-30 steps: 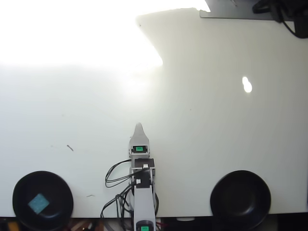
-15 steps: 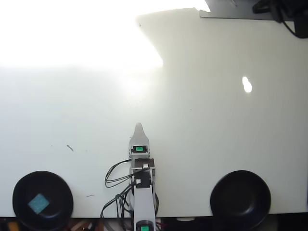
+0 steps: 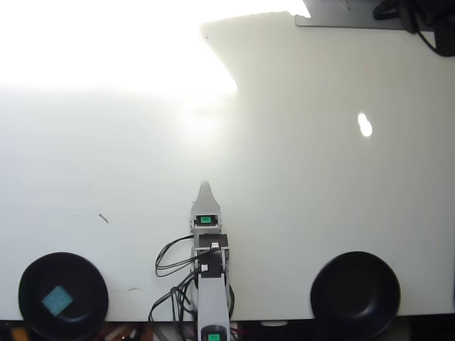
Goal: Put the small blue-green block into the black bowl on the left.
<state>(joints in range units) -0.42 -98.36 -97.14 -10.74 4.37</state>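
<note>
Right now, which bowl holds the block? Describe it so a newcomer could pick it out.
Along the near edge of the white table sit two black bowls, either side of the arm. Take the bowl at the overhead view's lower left. Only it holds the teal block; its twin is empty.

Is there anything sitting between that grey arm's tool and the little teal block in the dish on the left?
Nothing visible. The small matte teal block already lies inside the round glossy black bowl at the overhead view's lower left. Only bare white table separates it from the tool.
</note>
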